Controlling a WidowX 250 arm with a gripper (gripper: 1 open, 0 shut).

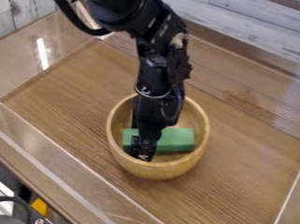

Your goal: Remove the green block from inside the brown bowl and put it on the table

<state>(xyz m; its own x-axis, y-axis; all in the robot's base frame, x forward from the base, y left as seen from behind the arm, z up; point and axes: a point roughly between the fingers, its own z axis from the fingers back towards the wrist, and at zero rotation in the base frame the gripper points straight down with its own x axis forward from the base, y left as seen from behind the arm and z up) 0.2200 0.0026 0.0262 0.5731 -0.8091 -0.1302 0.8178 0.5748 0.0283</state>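
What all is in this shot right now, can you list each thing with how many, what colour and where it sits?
green block: one, mid-green, lying inside the brown bowl, partly hidden by the gripper.
brown bowl: one, light-brown wood, near the middle of the table, toward the front.
table: one, brown wood grain with plank lines, under everything.
clear acrylic walls: see-through, standing around the table's edges.
robot arm: one, black, coming from the top of the picture down toward the bowl.
gripper: one, black, open, pointing down inside the bowl at the block's left end; whether it touches the block cannot be told.
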